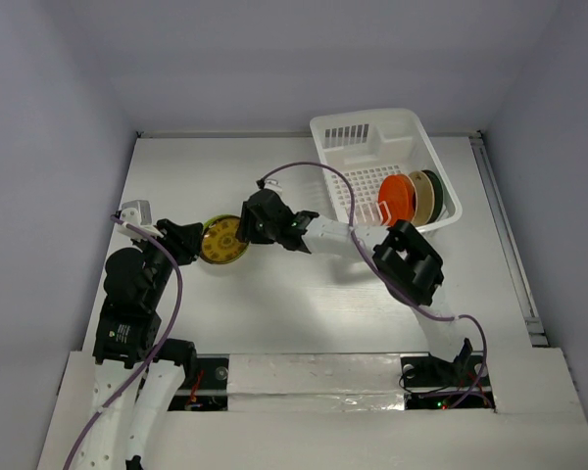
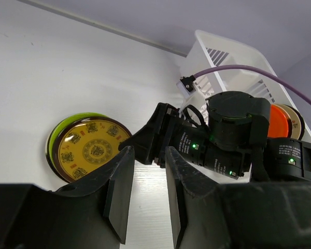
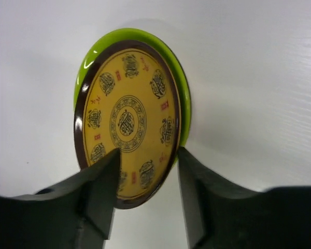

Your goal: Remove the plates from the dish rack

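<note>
1. Plates are the job. Nearest to us, the left gripper (image 2: 147, 155) hangs low over the white table (image 1: 274, 304), its black fingers drawn almost together with nothing between them.
2. Just beside it lies the unloaded pile: a round yellow plate with a dark rim and printed medallions (image 3: 127, 122) rests tilted on a glossy lime green plate (image 3: 184, 98). We cannot tell whether more plates lie underneath.
3. The right gripper (image 3: 147, 153) hovers at that pile's edge. Its fingers are spread to either side of the yellow plate's rim and do not pinch it, but we judge that plate to be not yet fully set down.
4. Farthest back, the white plastic slotted dish rack (image 1: 412, 122) holds three plates on edge at its right end, side by side: a red-orange plate (image 1: 396, 199), a beige plate (image 1: 418, 196) and a dark green plate (image 1: 432, 191).
5. We judge the task partly done, with at least two plates out and three left to lift from the rack.
</note>
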